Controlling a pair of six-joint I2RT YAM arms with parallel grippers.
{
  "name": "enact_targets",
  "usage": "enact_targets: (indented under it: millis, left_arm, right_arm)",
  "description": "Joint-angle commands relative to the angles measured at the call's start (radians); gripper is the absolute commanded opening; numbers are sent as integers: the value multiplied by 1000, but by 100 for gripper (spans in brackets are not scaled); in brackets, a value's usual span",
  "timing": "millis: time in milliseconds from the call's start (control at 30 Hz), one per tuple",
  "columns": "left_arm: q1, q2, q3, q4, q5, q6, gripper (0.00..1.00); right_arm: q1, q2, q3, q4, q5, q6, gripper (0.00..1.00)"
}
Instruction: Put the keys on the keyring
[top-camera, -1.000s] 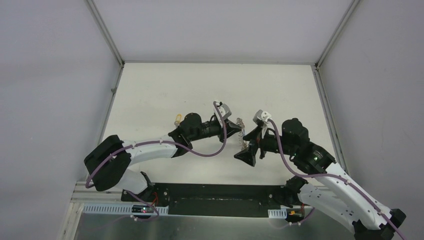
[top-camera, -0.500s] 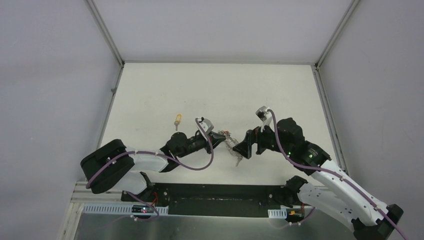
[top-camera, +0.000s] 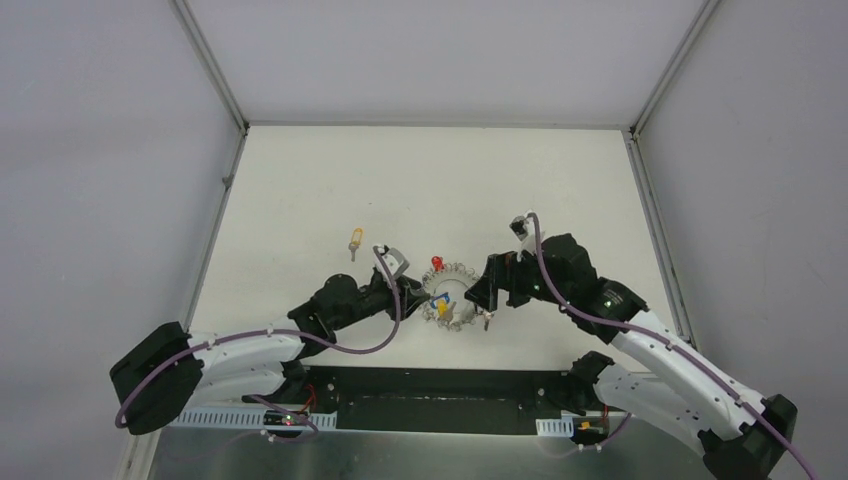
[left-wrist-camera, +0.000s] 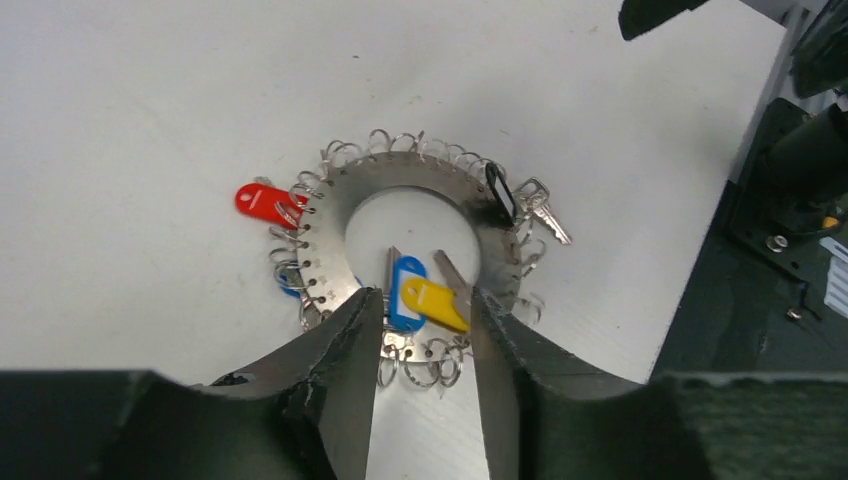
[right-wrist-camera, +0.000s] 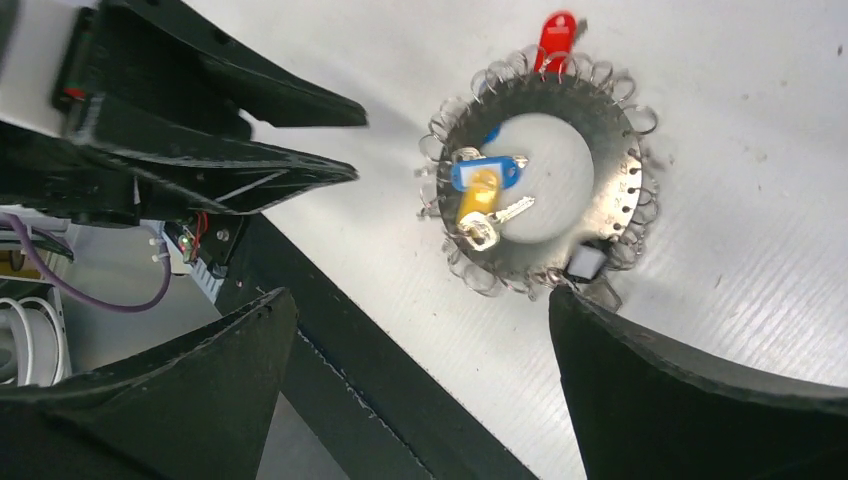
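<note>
The loose yellow key (top-camera: 355, 240), lying twelve-to-six, is found at ten o'clock of the part-open, empty left pincer (top-camera: 414, 293), well apart from the wide-open right pincer (top-camera: 478, 291).

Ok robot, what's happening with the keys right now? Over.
Left gripper open, right gripper open, neither holding. Keyring flat on table, red key, blue key, yellow key with it. Orange key loose, off to the left. Over.

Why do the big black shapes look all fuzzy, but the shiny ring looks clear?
Left wrist view: the black fingers sit very near the lens, so their edges look soft, while the ring is sharp and gleams a little. Right wrist view: same, dark fingers, crisp ring. Top view: even light, but the ring is tiny.
</note>
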Motion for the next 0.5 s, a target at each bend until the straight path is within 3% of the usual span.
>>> enact_targets:
  millis: [0,200,300,467]
  left_arm:
    - [1,-135,0,-202,-111,-62,49]
    - [2,-284,28,-430,-244,-198,97]
    - [2,-296,84,-606,-318,-341,99]
    - [4,-209,174,-799,-292,-480,99]
  right_arm:
    - [-14,56,19,-23,-13,66,99]
    - [-58,158,32,-48,-60,97,99]
    - [-98,231,32,-52,-113,113,100]
    - [-161,323,36,-45,-198,117,99]
